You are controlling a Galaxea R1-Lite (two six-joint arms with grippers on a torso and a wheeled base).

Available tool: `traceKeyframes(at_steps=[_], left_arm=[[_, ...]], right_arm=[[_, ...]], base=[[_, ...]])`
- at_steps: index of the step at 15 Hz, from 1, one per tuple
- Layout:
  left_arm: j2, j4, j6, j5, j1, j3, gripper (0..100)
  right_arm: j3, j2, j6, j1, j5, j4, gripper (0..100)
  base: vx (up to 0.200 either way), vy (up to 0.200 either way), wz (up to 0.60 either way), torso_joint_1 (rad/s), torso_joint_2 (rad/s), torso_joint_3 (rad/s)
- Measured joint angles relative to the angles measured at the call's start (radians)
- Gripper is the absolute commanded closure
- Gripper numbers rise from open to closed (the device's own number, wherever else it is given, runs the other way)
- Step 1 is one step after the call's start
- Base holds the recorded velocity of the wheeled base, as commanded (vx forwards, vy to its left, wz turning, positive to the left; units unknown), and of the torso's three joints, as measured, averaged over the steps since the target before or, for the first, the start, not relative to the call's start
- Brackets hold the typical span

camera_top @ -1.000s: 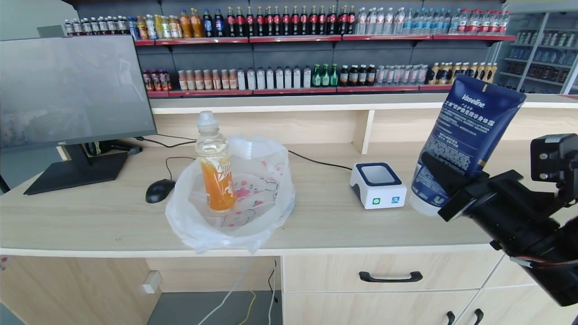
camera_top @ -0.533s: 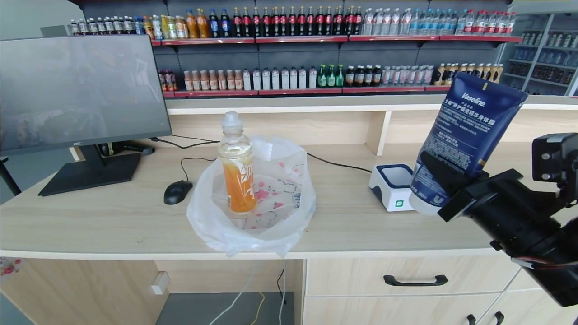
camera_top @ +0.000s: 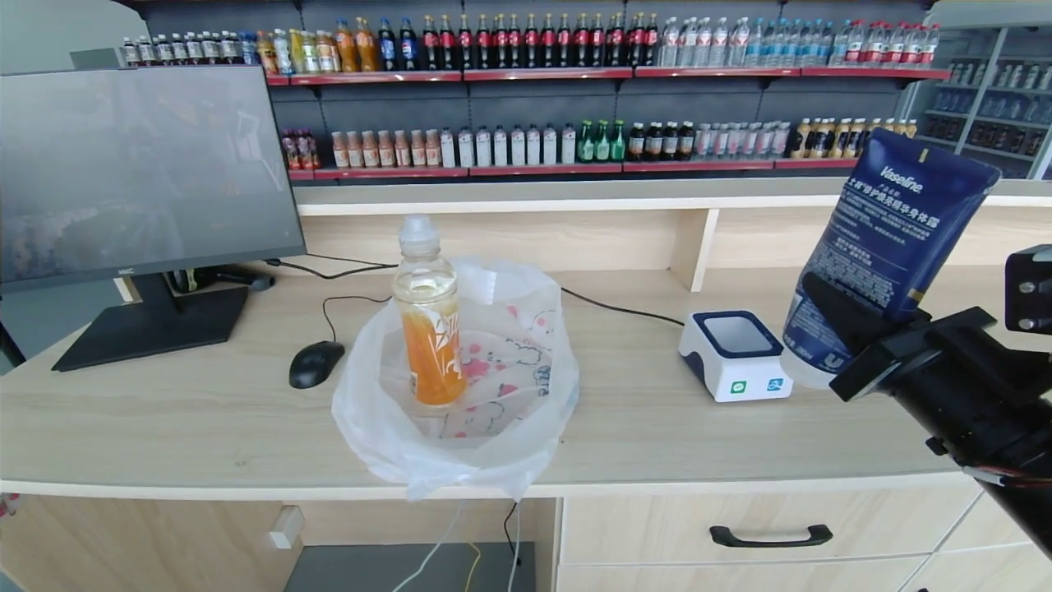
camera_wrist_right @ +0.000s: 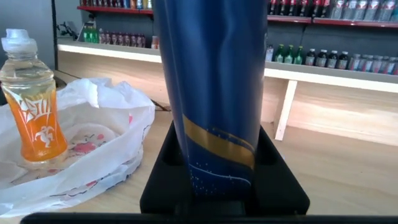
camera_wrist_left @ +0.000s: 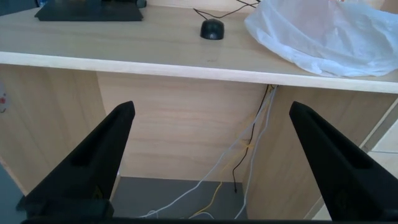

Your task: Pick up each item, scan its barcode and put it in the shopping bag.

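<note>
At three o'clock from the white box scanner [camera_top: 734,355], the right gripper [camera_top: 855,329] clenches a dark-blue soft plastic tube [camera_top: 892,230] near its white cap [camera_top: 809,374]. The tube is probably light, squashy and slick, and stiffest there.

- Right arm [camera_top: 970,386]: matte black, blocky housings, with a square black box [camera_top: 1031,288] bearing small screws.
- Thin red and white cables [camera_top: 990,478] at its wrist.
- Left gripper [camera_wrist_left: 211,109]: two black, wedge-shaped fingers [camera_wrist_left: 99,155].

Whole head view has shifted, so the camera moved, not the things. Blue tube [camera_top: 892,230] in the right gripper [camera_top: 851,321] overlapped the scanner [camera_top: 734,355] half a second ago; now it's just beside it, scanner fully uncovered.
</note>
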Motion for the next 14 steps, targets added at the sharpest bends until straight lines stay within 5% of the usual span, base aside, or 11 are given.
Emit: traceKeyframes(at_steps=[7,14], left_arm=[[0.0,0.0,0.007,0.0,0.0,0.0,0],[0.0,0.0,0.007,0.0,-0.001,0.0,0]], right_arm=[[0.035,-0.018,-0.053,-0.078,0.002,0.003,100],[-0.134,0.049,-0.358,-0.098,0.106,0.002,100]], base=[[0.0,0.0,0.0,0.0,0.0,0.0],[0.0,0.0,0.0,0.0,0.0,0.0]])
